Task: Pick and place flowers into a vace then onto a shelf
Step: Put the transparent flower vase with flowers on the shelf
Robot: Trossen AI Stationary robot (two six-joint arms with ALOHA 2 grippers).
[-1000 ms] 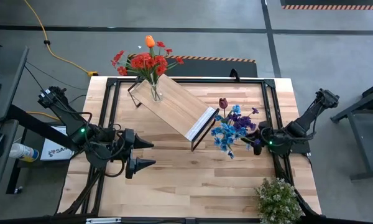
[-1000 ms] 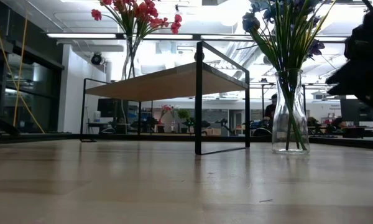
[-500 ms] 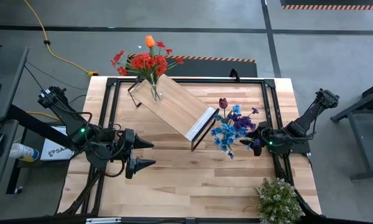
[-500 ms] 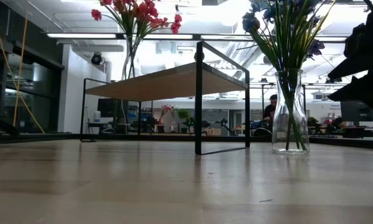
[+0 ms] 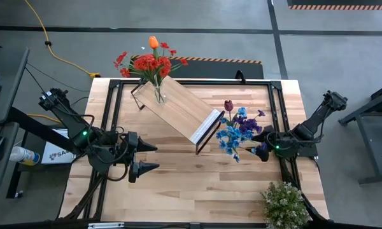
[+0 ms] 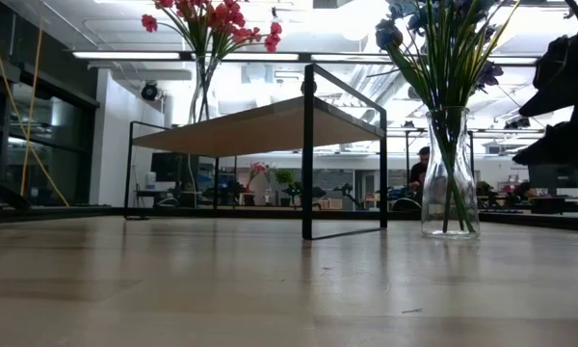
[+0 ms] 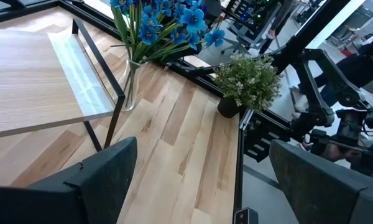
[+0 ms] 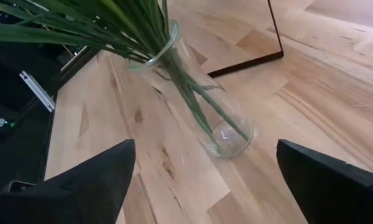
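The light-wood shelf (image 5: 178,108) stands askew in the middle of the table. On its far-left corner is a glass vase (image 5: 159,95) with red flowers and an orange tulip (image 5: 153,42). A second glass vase (image 8: 199,93) holds blue and purple flowers and a dark red tulip (image 5: 228,105). It stands by its base on the table, right of the shelf. My right gripper (image 5: 260,144) is open just right of this vase, its fingers apart from the glass. My left gripper (image 5: 146,158) waits open at the table's left, above the wood.
A bushy pale green-white plant (image 5: 284,203) sits in a dark pot at the near right corner. Black frame rails (image 5: 108,108) run along the table's edges. Bare wood lies between the shelf and the near edge. A person (image 6: 421,166) shows far off in the room.
My right gripper has opened where it is, its fingers spreading wide beside the vase of blue flowers. The vase and its flowers have stayed in place on the table.
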